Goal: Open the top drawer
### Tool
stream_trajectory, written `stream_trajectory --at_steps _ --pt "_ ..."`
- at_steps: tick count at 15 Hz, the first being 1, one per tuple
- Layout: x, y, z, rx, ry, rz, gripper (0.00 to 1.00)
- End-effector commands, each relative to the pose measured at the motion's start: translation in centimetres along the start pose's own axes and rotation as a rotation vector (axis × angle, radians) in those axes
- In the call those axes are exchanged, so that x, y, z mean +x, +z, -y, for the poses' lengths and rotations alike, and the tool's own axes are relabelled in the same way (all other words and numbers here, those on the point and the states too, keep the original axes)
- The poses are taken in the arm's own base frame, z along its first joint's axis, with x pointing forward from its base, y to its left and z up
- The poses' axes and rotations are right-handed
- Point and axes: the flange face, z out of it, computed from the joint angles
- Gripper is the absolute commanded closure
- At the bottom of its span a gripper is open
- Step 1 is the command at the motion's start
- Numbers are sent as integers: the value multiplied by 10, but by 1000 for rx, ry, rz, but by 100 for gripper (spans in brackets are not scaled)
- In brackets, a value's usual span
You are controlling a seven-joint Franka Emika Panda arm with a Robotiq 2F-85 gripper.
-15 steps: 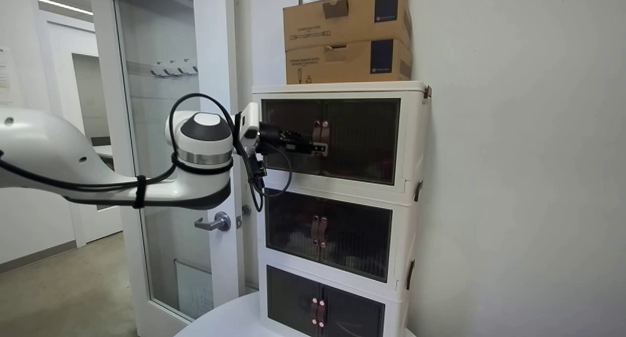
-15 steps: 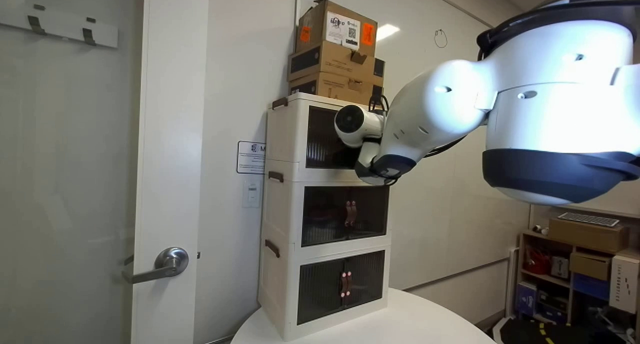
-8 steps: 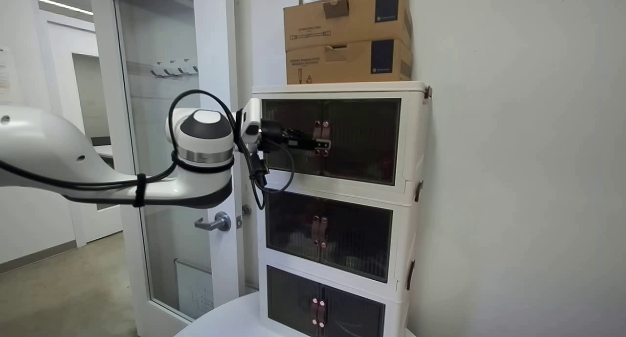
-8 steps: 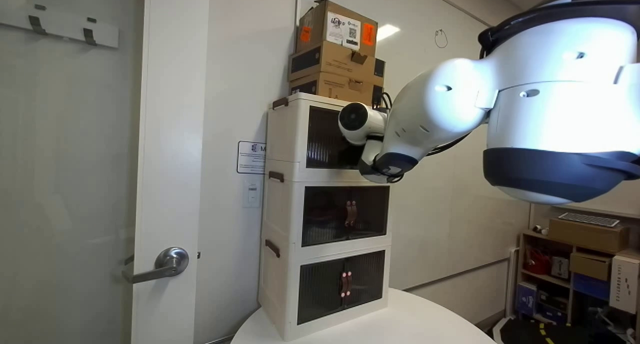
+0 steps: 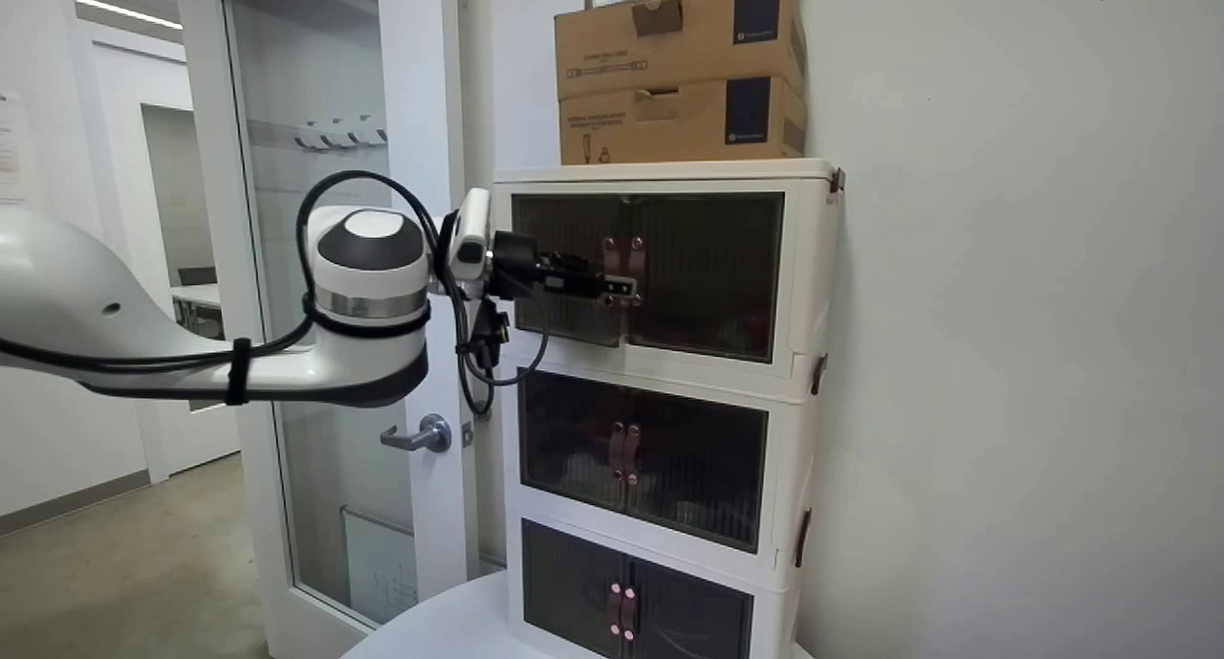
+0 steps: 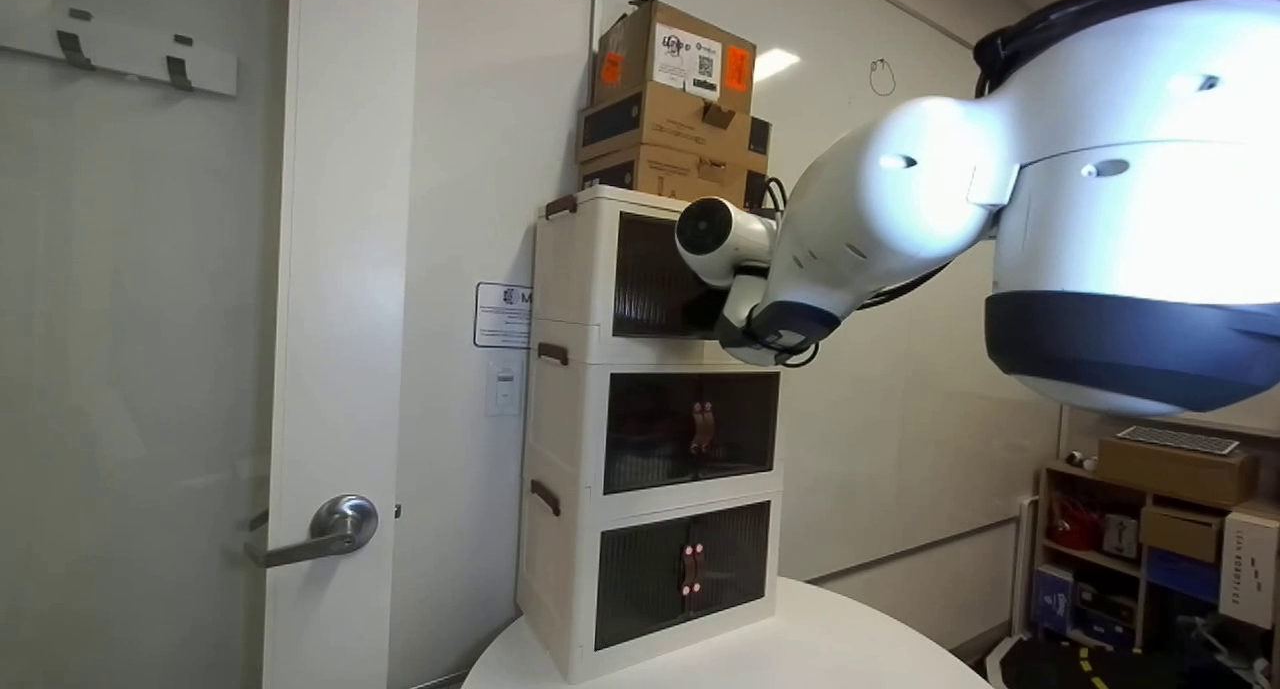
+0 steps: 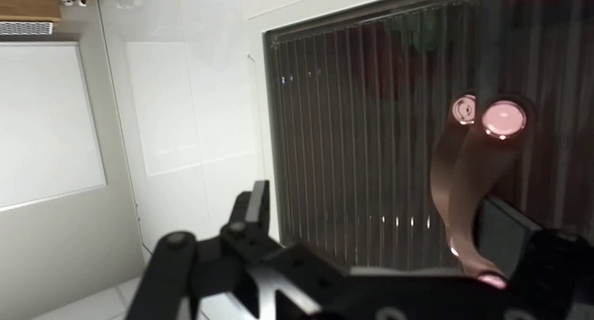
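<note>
"Gripper (image 7: 374, 195): how did it stand?"

"Spread wide, pinching nothing; one finger (image 7: 503, 236) sat inside the bow of a strap (image 7: 471, 185), reaching through rather than clasping."

"How did that strap run?"

"Upright, the finger crosswise between it and its door (image 5: 574, 221), which stood slightly ajar. Whether finger and strap touched, I couldn't tell."

"And the drawer (image 5: 708, 276)?"

"Just beyond the finger, its front slanting to the gripper, under the boxes (image 5: 698, 52). I judged the next pull had to draw back from the front and swing with the door."

There are three compartments (image 6: 650, 431) — three cardboard boxes (image 6: 672, 121) atop.
</note>
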Motion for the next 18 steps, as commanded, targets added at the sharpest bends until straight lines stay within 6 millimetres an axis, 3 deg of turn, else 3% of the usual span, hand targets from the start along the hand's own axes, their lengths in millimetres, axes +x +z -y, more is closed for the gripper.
stream_trajectory --at_steps 1,8,14,18 --pt "1 -13 -22 -67 5 17 0" --pt "0 -69 -30 16 10 106 0" --pt "19 -126 -31 265 62 168 0" --pt "34 -147 -33 329 98 224 0"
